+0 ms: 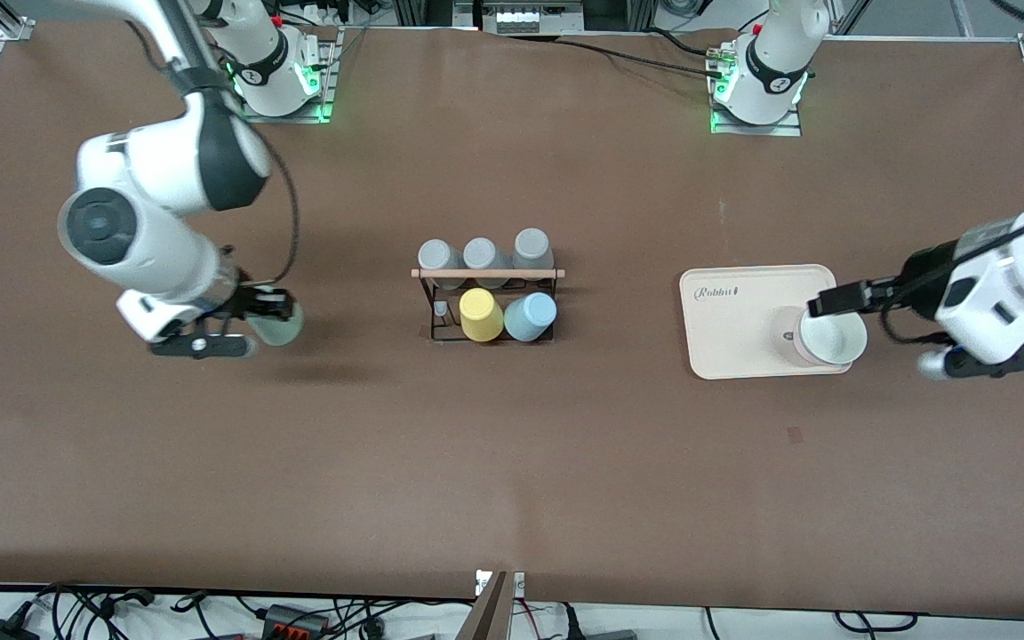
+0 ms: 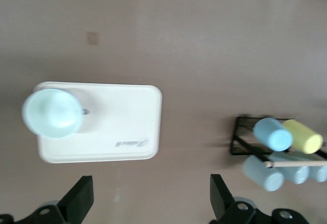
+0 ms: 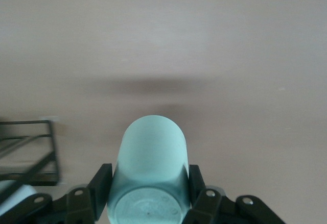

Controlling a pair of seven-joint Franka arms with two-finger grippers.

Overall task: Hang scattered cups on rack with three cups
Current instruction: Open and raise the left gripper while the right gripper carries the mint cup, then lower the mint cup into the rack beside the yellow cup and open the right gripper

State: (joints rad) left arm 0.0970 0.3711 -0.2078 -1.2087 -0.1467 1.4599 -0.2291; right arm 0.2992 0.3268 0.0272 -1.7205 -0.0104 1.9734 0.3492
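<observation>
My right gripper (image 1: 274, 320) is shut on the mint-green cup (image 1: 281, 324) and holds it on its side above the table, toward the right arm's end from the rack (image 1: 487, 274). In the right wrist view the fingers (image 3: 102, 178) clamp the cup (image 3: 150, 152) by its base. The light blue cup (image 1: 531, 316) hangs on the rack's nearer side beside a yellow cup (image 1: 481, 316). My left gripper (image 1: 841, 300) is open and empty, up over the cream tray's (image 1: 743, 347) end. In the left wrist view the gripper (image 2: 150, 203) is over bare table beside the tray (image 2: 127, 132).
Three grey cups (image 1: 481, 254) hang on the rack's farther side. A pale cup (image 1: 832, 338) stands upright on the tray, also seen in the left wrist view (image 2: 53, 113). The rack shows in the left wrist view (image 2: 245, 142) and the right wrist view (image 3: 28, 152).
</observation>
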